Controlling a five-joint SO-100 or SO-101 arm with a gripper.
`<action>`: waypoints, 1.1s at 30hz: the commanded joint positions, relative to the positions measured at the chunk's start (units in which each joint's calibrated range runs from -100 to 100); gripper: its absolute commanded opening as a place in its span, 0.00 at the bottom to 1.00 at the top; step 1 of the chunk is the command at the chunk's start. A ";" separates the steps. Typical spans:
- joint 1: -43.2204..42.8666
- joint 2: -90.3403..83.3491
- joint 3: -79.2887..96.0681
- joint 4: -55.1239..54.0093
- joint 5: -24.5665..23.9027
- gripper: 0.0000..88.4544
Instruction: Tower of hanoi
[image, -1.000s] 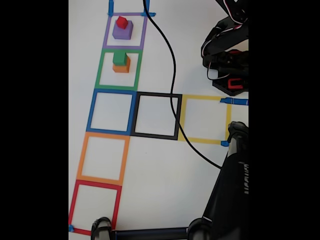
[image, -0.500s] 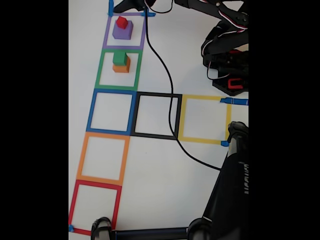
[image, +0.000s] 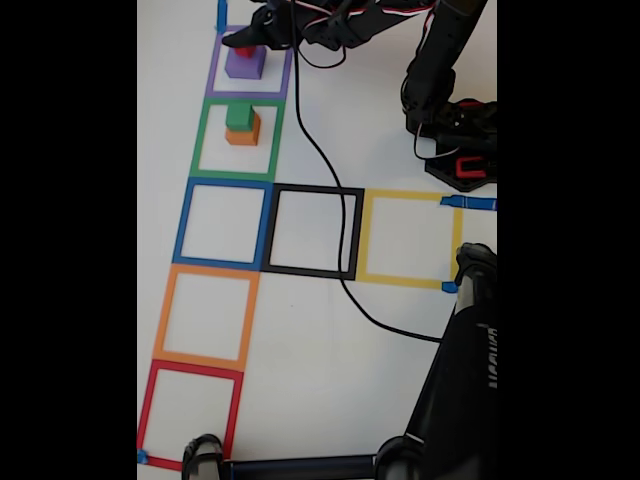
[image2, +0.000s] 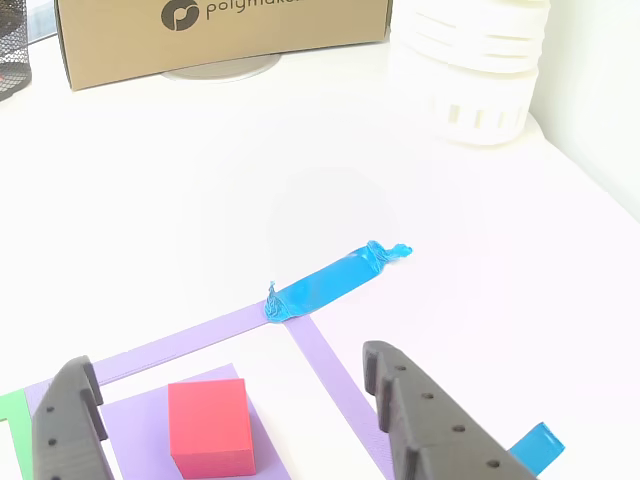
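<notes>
Currently the fingers (image2: 230, 420) are spread wide, one on each side of the red cube (image2: 210, 427), not touching it, holding nothing. That gap is clear in the other view; in the fixed view the arm (image: 340, 22) covers most of the red cube (image: 244, 50) and the fingers (image: 250, 38) are too dark to read. Red sits on the purple cube (image: 246, 64), inside the purple tape square (image: 288, 70). Fixed view also shows the green cube (image: 240, 116) stacked on the orange cube (image: 243, 134) in the green tape square (image: 198, 140), next square down, plus a black cable (image: 330, 180) trailing across the bench (image: 330, 350). Other view adds blue tape (image2: 325, 283) at the square's corner, a cardboard box (image2: 220, 30) and a white ribbed container (image2: 470, 70) at the far edge.
</notes>
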 joint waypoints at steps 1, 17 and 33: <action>-1.36 6.11 -1.25 -9.88 0.00 0.34; -3.18 22.34 -7.07 -21.05 0.00 0.31; -4.52 20.32 -2.34 -20.81 0.00 0.26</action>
